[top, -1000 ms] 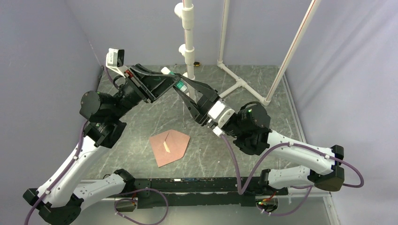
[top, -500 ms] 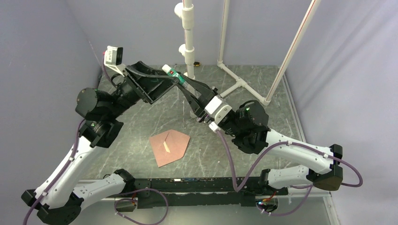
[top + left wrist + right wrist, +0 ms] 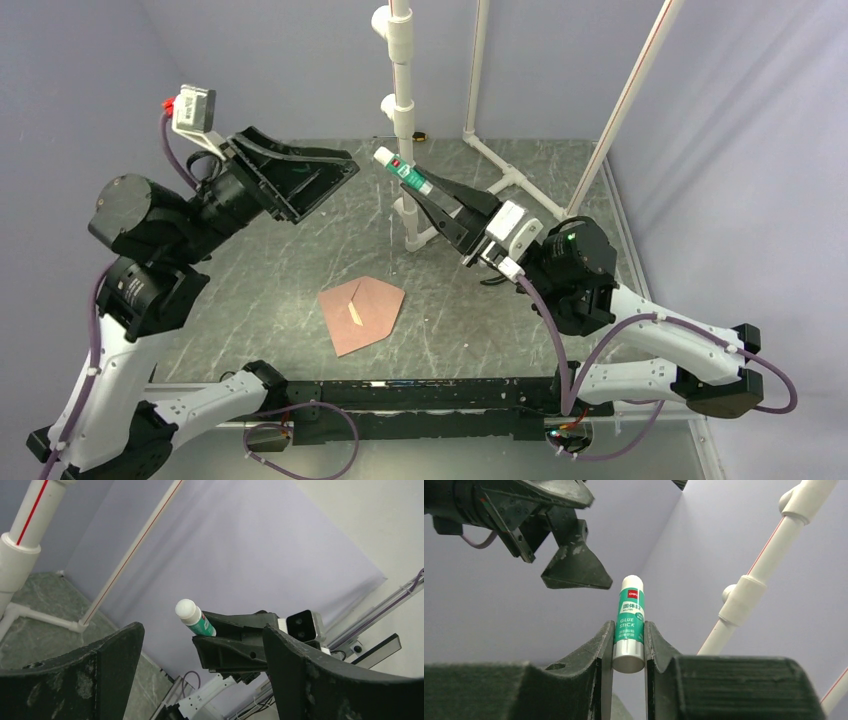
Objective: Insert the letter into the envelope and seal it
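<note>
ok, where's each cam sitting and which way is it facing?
Top external: above and behind the robot, looking down on the table; shows left arm, right arm, envelope, open left pincer, right pincer clamping a glue stick.
Left wrist: on the left arm, tilted up at the right pincer; own fingers apart at the bottom.
Right wrist: on the right arm, aimed up at the wall; own fingers on the glue stick, left pincer top left, pipe right.
Shared: all three show the glue stick; each wrist cam sees the other pincer.
</note>
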`<state>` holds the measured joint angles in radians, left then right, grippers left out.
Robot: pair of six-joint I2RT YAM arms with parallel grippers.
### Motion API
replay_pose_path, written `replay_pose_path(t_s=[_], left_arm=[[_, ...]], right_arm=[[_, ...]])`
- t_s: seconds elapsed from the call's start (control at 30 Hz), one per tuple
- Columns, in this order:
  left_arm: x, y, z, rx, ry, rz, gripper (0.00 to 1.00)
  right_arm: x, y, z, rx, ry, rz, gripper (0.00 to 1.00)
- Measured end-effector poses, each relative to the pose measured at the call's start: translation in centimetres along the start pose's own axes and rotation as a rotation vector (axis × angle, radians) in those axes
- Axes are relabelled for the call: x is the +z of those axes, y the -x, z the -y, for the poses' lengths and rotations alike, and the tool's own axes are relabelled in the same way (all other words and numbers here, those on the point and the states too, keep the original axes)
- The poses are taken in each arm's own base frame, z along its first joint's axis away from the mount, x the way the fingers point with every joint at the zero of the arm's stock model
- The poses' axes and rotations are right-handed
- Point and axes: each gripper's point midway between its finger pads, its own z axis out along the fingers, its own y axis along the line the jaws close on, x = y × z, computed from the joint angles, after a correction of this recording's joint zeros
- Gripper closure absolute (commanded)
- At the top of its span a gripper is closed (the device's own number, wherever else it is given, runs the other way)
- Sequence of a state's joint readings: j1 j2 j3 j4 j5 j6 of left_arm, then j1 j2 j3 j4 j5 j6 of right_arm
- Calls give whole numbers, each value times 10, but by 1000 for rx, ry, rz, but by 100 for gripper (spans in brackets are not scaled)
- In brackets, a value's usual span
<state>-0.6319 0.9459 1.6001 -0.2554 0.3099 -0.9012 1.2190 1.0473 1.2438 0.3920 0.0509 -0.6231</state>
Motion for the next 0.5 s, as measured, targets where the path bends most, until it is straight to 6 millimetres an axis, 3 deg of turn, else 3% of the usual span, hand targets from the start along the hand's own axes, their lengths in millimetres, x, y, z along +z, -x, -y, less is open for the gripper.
replay_pose_path(t_s=[0.17,0.37,0.5], left_arm=[[12,-17,-11,-42,29,-104,7],[31,-44,-24,-137,31,-241,22],[31,-50,-26,-162,39,-265,34]], right_arm=[[-2,-6,-8,36,29,-27,100],[-3,-10,-19,73,73,-41,100],[-4,-12,-24,87,99,-46,100]])
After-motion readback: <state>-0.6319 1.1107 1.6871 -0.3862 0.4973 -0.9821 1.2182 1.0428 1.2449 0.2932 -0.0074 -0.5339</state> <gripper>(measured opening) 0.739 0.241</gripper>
